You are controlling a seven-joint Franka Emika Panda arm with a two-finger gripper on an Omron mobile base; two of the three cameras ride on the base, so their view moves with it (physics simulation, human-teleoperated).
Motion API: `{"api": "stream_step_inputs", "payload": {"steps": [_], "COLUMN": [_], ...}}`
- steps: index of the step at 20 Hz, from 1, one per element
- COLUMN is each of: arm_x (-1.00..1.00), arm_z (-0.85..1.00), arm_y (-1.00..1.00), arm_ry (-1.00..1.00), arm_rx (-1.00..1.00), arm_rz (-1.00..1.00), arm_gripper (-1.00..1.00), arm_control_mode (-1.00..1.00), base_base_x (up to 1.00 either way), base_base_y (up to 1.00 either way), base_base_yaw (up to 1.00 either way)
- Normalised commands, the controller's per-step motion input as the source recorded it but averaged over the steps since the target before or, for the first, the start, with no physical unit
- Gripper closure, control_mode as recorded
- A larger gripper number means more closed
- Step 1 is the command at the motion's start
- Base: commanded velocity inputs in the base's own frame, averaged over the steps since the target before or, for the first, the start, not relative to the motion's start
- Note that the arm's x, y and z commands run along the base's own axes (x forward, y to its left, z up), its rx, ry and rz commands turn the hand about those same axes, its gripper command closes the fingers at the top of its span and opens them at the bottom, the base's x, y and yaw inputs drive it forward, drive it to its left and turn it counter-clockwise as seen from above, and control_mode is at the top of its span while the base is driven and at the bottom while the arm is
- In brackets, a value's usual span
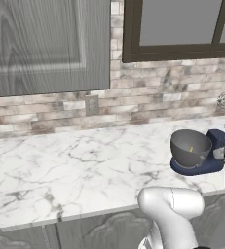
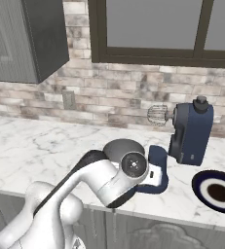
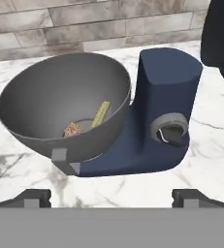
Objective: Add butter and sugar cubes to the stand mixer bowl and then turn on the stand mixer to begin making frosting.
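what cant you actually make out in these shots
- Bowl contents: in the hand view a yellowish sliver and a speckled lump lie inside, too small to identify.
- Mixer knob: setting unreadable.
- Bowl in the right base view: mostly hidden behind the arm.
- Stand mixer in the left base view: head cut off by the right edge.

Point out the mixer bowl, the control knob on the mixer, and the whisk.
mixer bowl [image 3: 50, 92]: hand view, inner grey wall.
control knob [image 3: 170, 130]: hand view, grey dial on the navy column.
whisk [image 2: 158, 115]: right base view, wire cage on the raised head.
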Motion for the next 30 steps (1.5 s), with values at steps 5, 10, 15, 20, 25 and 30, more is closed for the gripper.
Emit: {"api": "stream_step_inputs", "payload": {"steps": [5, 10, 15, 20, 25, 30], "arm_x": [-0.12, 0.0, 0.0, 0.11, 0.1, 0.19], "arm_z": [-0.05, 0.08, 0.23, 0.26, 0.17, 0.12], "arm_y": [-0.77, -0.84, -0.71, -0.4, -0.31, -0.34], "arm_ry": [-0.03, -0.14, -0.17, -0.17, -0.14, -0.09], "arm_rx": [0.08, 0.01, 0.01, 0.01, 0.0, 0.0], "arm_rz": [0.06, 0.07, 0.14, 0.15, 0.04, 0.01], "arm_gripper": [-1.0, -1.0, -1.0, -1.0, -1.0, -1.0], "arm_control_mode": [-1.0, -1.0, -1.0, -1.0, -1.0, -1.0], "base_base_x": [0.0, 0.0, 0.0, 0.0, 0.0, 0.0], "base_base_y": [0.0, 0.0, 0.0, 0.0, 0.0, 0.0], "base_base_yaw": [0.0, 0.0, 0.0, 0.0, 0.0, 0.0]}}
